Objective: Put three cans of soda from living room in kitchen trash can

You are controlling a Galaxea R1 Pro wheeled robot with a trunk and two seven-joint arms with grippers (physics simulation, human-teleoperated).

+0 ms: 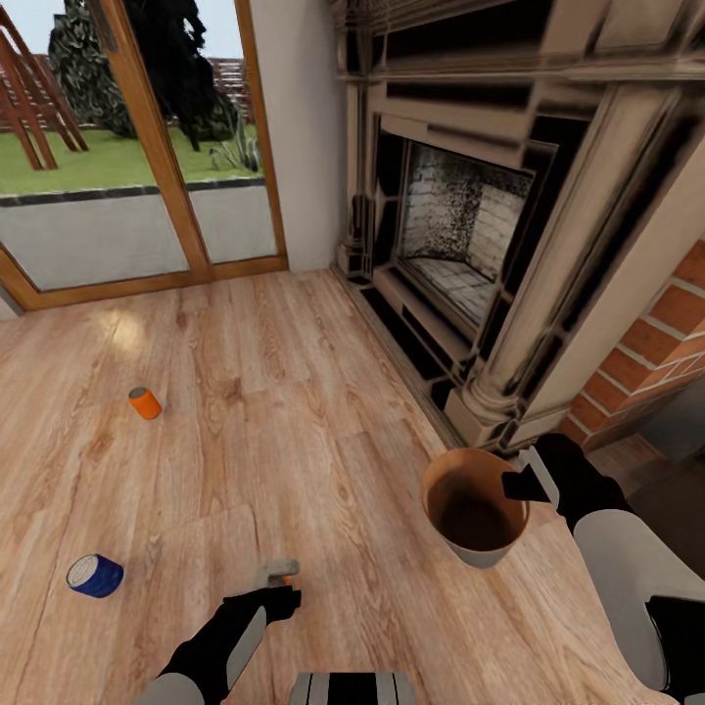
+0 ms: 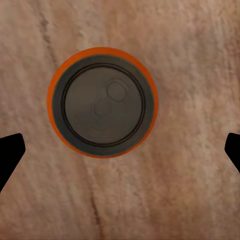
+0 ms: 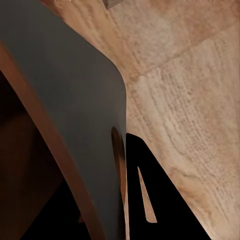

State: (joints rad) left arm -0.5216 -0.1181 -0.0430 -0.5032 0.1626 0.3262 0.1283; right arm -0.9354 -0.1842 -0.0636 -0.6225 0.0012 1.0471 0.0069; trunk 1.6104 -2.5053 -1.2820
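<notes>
While the left gripper (image 1: 279,587) hangs over an upright bright orange soda can with a grey metal top (image 1: 281,571) on the light wood floor (image 1: 294,392), the head view shows the left arm reaching forward and down. The right gripper (image 1: 524,482) pinches the rim of the small round pale grey bin with a copper-brown inside (image 1: 475,509), held off to the right of the left gripper. A second orange can (image 1: 145,402) lies well ahead and left; a dark blue can (image 1: 95,576) lies farther left.

From the left wrist, the can top (image 2: 102,102) sits between the wide-spread fingertips (image 2: 10,155), slightly off-centre. A good grasp likely needs centring, then a straight descent before closing.

From the right wrist, the fingers (image 3: 145,200) are clamped across the bin's wall (image 3: 65,115).
</notes>
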